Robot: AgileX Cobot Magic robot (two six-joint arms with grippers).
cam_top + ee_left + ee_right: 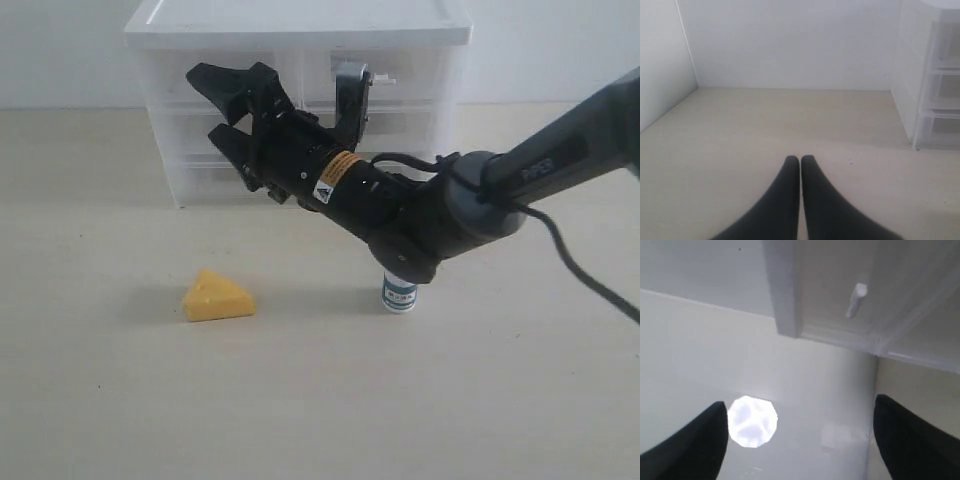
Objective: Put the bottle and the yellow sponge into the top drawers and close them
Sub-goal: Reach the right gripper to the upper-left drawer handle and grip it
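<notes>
Drawer cabinet (pixel 300 30), white translucent plastic, stands at the back of the pale table (pixel 100 400). It is the reference for all positions.

Right gripper (pixel 213 104): the arm comes in from the cabinet's right side and crosses its front. The black fingers are spread wide with nothing between them, held up at the level of the cabinet's upper rows, before its left half. Contact with the front cannot be told. The right wrist view shows a white pull tab (pixel 856 300) ahead of the parted fingers, blurred.

Top drawers (pixel 415 70): the right one sits flush with the cabinet front. The left one is mostly covered by the gripper.

Yellow sponge (pixel 217 297): a wedge lying flat on the table in front of the cabinet's left half, well apart from it.

Bottle (pixel 400 296): upright on the table in front of the cabinet's right half. Its cap is hidden behind the arm.

Left gripper (pixel 800 160): fingertips pressed together, holding nothing, high over the table and well apart from the cabinet's side.
</notes>
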